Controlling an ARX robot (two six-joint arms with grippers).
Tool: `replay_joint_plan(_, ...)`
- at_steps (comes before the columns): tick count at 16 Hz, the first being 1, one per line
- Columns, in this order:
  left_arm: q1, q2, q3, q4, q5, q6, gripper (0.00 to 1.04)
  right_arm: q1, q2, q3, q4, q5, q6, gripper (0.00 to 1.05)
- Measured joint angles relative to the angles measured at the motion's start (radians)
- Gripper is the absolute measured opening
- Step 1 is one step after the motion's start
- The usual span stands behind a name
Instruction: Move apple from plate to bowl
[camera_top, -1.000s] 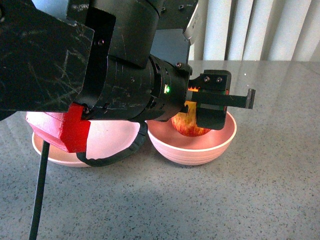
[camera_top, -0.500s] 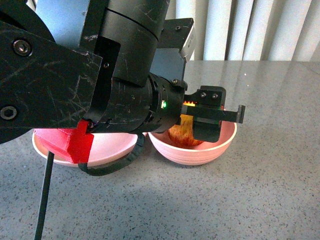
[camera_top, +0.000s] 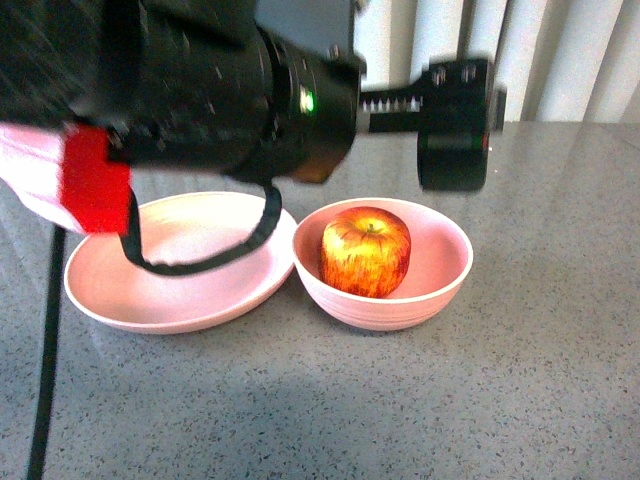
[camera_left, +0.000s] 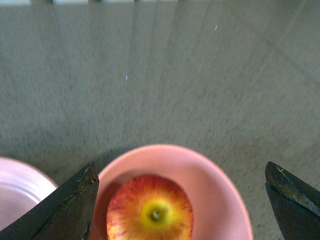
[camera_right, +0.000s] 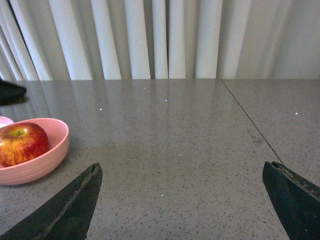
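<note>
So the left hand (camera_left: 180, 200) is spread wide with nothing in it, hovering above the bowl (camera_top: 440, 285). From its wrist view you look straight down between the two dark fingers (camera_left: 70, 205) at the apple (camera_top: 366, 250), which sits upright, stem up, inside the bowl and clear of both fingers. Makes sense to me: fingers parked that far apart can lift away without nudging the fruit. The plate (camera_top: 150, 300) sits just beside the bowl, rims nearly touching, and it's bare. The right hand (camera_right: 185, 200) is splayed and empty too, off to the side over the grey surface (camera_right: 200, 140), well out of the way. I'd call the job basically done.
</note>
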Motion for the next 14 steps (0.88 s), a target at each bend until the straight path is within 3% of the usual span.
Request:
replay_joint_plan(5, 0.068, -0.270, -0.034, 0.066, -0.035, -0.008, 0.98, 0.000, 0.000, 0.000, 0.000, 0.000, 0.000, 0.98)
replay_joint_plan(7, 0.121, -0.428, -0.081, 0.020, -0.025, -0.014, 0.98, 0.000, 0.000, 0.000, 0.000, 0.000, 0.000, 0.98)
replay_joint_plan(8, 0.135, -0.507, -0.099, -0.031, -0.076, 0.020, 0.96, 0.000, 0.000, 0.000, 0.000, 0.000, 0.000, 0.98)
replay_joint_plan(9, 0.156, -0.615, -0.155, -0.097, -0.243, 0.082, 0.84, 0.000, 0.000, 0.000, 0.000, 0.000, 0.000, 0.98)
replay_joint_plan(10, 0.209, -0.724, -0.257, -0.132, -0.288, 0.126, 0.73, 0.000, 0.000, 0.000, 0.000, 0.000, 0.000, 0.98)
replay_joint_plan(11, 0.237, -0.759, -0.293, -0.140, -0.286, 0.134, 0.69, 0.000, 0.000, 0.000, 0.000, 0.000, 0.000, 0.98)
replay_joint_plan(12, 0.324, -0.862, -0.406, -0.127, -0.261, 0.151, 0.57, 0.000, 0.000, 0.000, 0.000, 0.000, 0.000, 0.98)
replay_joint_plan(14, 0.369, -0.967, -0.528, -0.068, -0.199, 0.167, 0.33, 0.000, 0.000, 0.000, 0.000, 0.000, 0.000, 0.98)
